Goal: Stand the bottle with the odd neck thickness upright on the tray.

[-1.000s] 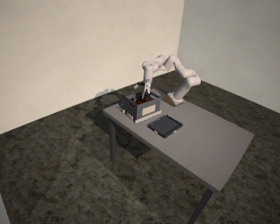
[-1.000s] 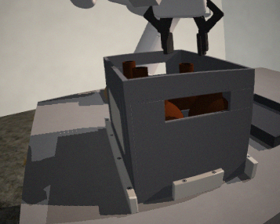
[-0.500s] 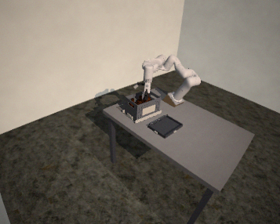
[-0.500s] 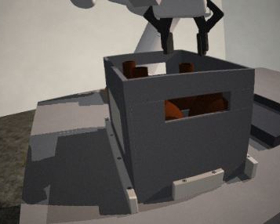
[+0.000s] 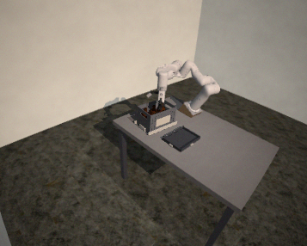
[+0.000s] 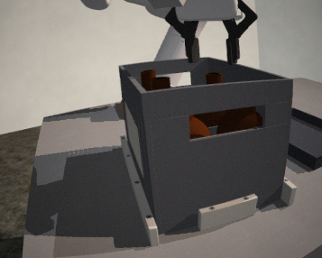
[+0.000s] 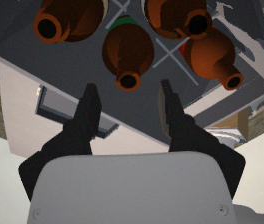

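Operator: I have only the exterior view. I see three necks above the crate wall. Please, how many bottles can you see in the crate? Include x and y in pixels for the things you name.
Observer: The wrist view shows four bottle mouths in the crate (image 5: 150,125) (image 6: 224,167) (image 7: 13,55); I cannot see a fifth there.

Operator: Thank you. Which bottle is the nearest to the gripper (image 5: 160,107) (image 6: 213,58) (image 7: 128,84)?

Observer: In the wrist view, it looks to be the bottle with a green patch (image 7: 128,50); nothing is gripped.

Operator: And the tray (image 5: 181,149) (image 6: 314,161) (image 7: 40,100), does it hold any bottle? My picture cuts it off.

Observer: No, the top view shows no bottle on it.
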Controlling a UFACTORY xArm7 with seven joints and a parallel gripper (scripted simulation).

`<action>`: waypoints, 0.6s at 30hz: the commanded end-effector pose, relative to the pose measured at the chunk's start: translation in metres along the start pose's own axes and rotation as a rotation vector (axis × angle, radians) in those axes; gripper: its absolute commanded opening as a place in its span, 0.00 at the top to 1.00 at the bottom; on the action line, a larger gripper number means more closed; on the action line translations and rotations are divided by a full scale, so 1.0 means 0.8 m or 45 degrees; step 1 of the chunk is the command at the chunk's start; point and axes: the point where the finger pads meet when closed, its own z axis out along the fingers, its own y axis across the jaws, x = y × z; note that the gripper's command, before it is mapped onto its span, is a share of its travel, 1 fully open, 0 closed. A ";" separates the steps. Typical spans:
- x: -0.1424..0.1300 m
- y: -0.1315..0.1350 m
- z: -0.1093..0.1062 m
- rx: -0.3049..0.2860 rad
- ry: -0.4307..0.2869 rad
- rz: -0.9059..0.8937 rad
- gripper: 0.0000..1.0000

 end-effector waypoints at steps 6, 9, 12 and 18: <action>0.001 -0.001 0.001 0.003 0.004 0.001 0.35; 0.001 -0.001 0.003 0.003 0.004 0.001 0.35; 0.001 -0.001 0.007 0.003 0.004 0.001 0.35; 0.001 -0.001 0.015 0.003 0.004 0.001 0.35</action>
